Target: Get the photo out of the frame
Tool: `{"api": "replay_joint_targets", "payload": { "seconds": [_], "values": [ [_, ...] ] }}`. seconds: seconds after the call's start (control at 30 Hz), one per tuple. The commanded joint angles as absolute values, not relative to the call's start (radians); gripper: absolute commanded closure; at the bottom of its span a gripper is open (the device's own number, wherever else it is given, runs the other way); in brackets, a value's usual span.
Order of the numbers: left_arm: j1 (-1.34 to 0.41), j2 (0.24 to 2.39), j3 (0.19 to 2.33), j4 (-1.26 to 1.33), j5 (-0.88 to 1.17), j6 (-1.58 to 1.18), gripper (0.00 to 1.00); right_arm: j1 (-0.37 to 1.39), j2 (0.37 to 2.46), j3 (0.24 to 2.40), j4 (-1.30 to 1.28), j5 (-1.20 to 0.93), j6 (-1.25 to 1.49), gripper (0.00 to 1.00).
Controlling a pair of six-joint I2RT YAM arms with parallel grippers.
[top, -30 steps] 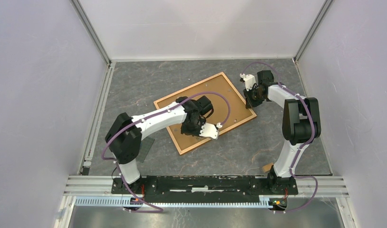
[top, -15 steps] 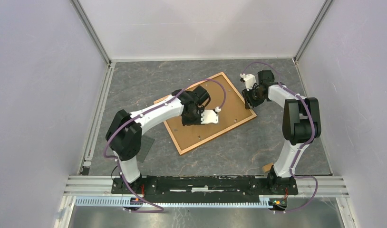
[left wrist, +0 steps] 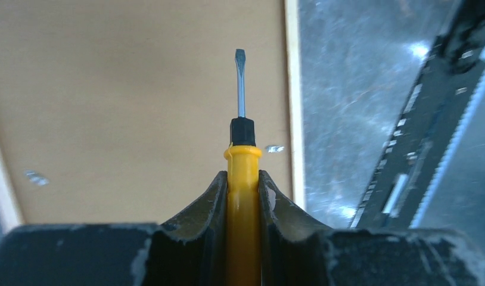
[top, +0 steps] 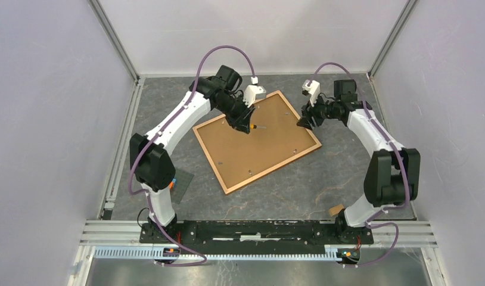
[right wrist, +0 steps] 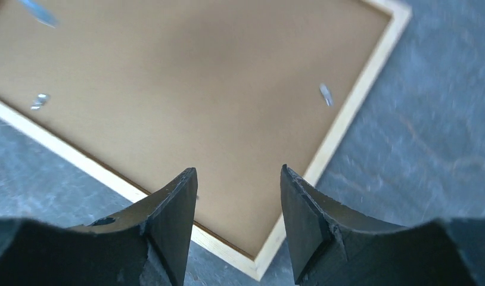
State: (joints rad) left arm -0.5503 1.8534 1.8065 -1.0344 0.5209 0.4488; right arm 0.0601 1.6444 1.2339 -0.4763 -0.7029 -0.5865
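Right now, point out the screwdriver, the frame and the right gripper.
screwdriver [left wrist: 242, 196], left wrist view, yellow handle.
frame [top: 264, 146], top external view, bare brown back.
right gripper [right wrist: 237, 179], right wrist view, midway between fingertips.

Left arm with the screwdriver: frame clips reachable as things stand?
Probably yes. The left end effector holds the screwdriver right over the frame back, a clip lies beside its shaft, and nothing sits between them.

The frame lies back up, its front hidden.

Quantities: one frame; one screwdriver; one small grey plate; two claws, left claw and right claw; at least three clips.
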Motion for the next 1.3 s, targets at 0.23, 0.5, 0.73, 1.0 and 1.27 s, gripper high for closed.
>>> {"api": "replay_joint_targets", "payload": {
  "seconds": [0.23,0.5,0.73,1.0,1.27],
  "values": [
    [-0.542,1.901,1.857,-1.065,0.818,0.155,0.94,0.296,1.482,1.196,-0.505,-0.884,-0.846,0.43],
    [-0.541,1.908,1.849,-1.061,0.867,0.133,0.94,0.415,1.492,1.205,-0.508,-0.835,-0.903,0.52],
    [-0.483,1.869,1.802,-0.881,0.851,-0.096,0.61,0.443,1.518,1.243,-0.419,-0.772,-0.748,1.00],
    [-0.319,1.680,1.478,-0.046,0.827,-0.712,0.16,0.409,1.593,1.271,-0.014,-0.796,-0.160,1.00],
    [-0.313,1.687,1.460,0.161,0.829,-0.833,0.30,0.410,1.619,1.208,0.359,-0.808,0.273,1.00]
  ]
}}
